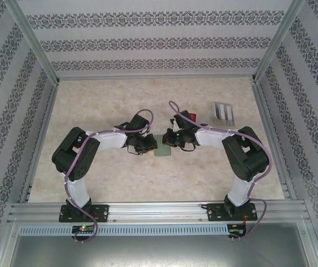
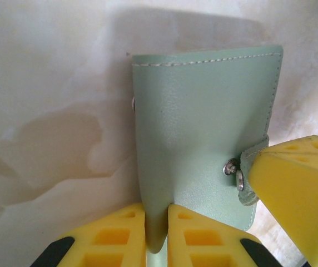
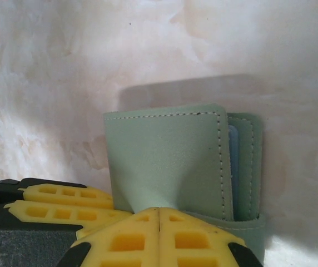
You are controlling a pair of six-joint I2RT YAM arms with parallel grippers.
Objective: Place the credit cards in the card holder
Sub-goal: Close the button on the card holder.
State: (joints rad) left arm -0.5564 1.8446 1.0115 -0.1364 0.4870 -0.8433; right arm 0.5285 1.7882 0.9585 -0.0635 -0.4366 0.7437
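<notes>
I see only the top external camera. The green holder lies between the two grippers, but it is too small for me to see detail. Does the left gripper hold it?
Observer: Yes. In the left wrist view, the left gripper is shut on the near edge of the card holder.
Operator: And the right one?
Observer: The right gripper pinches the snap strap of it, with its fingers together.
Operator: Is any card inside?
Observer: A blue strip shows between the two leaves in the right wrist view. It is probably a card, but I cannot be sure.
</notes>
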